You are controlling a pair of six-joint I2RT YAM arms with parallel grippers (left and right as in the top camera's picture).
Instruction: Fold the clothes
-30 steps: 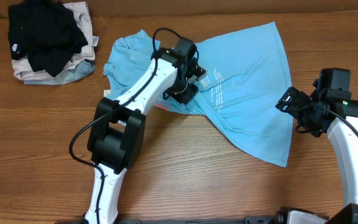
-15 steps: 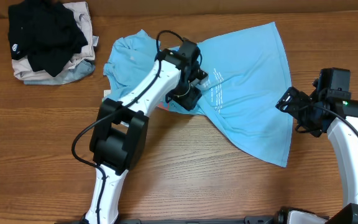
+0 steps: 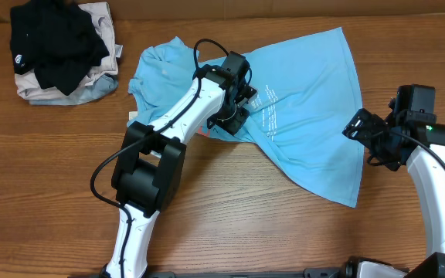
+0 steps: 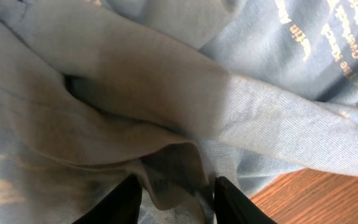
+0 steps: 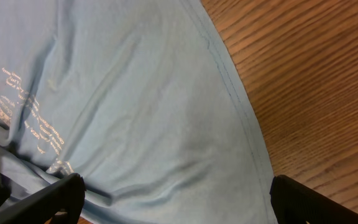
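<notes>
Overhead, sky-blue T-shirt lying crosswise, bunched end left, broad hem right.

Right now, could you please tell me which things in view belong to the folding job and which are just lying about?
Job: light blue T-shirt.
Lying about: black garment with white logo; beige folded garment; pale grey-blue folded garment.

Tabletop: brown wood; grain runs left to right in long plank-like strips; matte finish
Far edge: a plain, lighter tan band beyond the tabletop; whether it is wall or board cannot be told
Light: even and soft; shadows short and faint
</notes>
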